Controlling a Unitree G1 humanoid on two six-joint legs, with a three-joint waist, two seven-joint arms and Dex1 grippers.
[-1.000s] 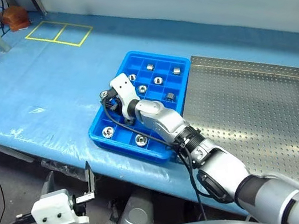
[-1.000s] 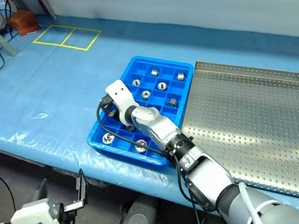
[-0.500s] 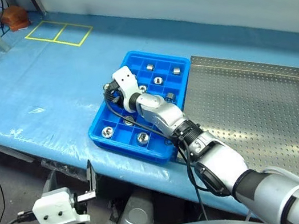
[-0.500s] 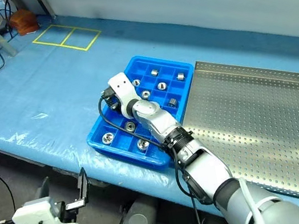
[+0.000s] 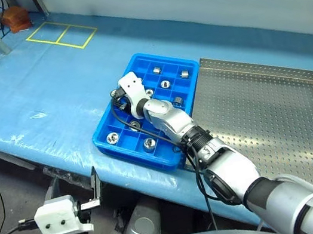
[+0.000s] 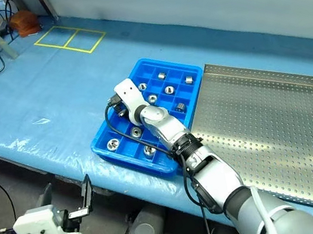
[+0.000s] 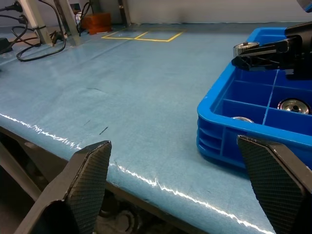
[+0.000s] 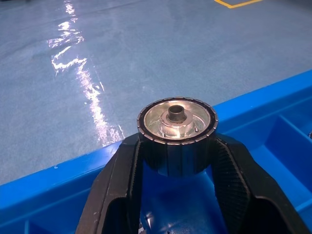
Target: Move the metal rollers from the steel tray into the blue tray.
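Your left gripper [image 7: 178, 190] holds its jaws wide apart before the tabletop [image 7: 122, 87] edge, facing the blue tray [image 7: 229, 131], over which the right gripper [image 7: 253, 53] clasps a metal roller [image 7: 245, 47].

Bright blue tray [image 5: 105, 139] with a square grid of compartments; shiny silver rollers [image 5: 164, 84] inside it. Steel tray [image 5: 277, 114] just beside the blue tray is dull silver, dotted all over with small perforations. Table cover [image 5: 31, 96] pale glossy blue; beyond the blue tray, yellow tape squares [image 5: 62, 35] and a reddish-brown object [image 5: 16, 18]. Roller [image 8: 176, 127] in black right gripper [image 8: 176, 161] fingers: silver face, dark ribbed rim. Left gripper [image 7: 180, 187] pads black, cross-hatched.
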